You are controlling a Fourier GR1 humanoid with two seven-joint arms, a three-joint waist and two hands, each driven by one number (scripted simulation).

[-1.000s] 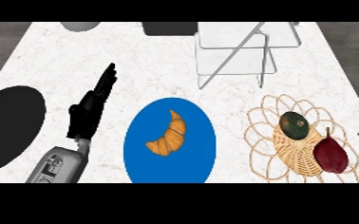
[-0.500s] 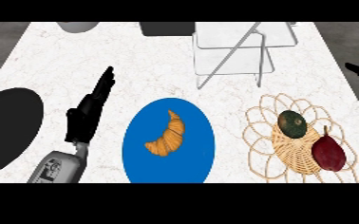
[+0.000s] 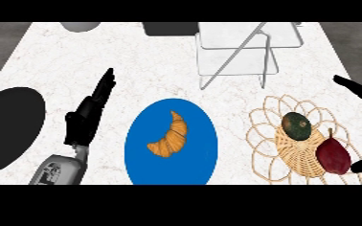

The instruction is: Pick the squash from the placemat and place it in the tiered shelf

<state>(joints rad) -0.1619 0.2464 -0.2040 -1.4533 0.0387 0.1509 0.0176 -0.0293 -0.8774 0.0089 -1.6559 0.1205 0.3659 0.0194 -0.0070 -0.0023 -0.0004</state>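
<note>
Right hand (image 3: 347, 83), a sliver at the right edge, open or clenched I cannot tell, seems at the reach step; next it must grasp the squash (image 3: 297, 126) on the placemat (image 3: 298, 154).

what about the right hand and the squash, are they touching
Apart. The head view shows the right hand at the picture's right edge, with placemat loops and bare counter between it and the squash.
</note>
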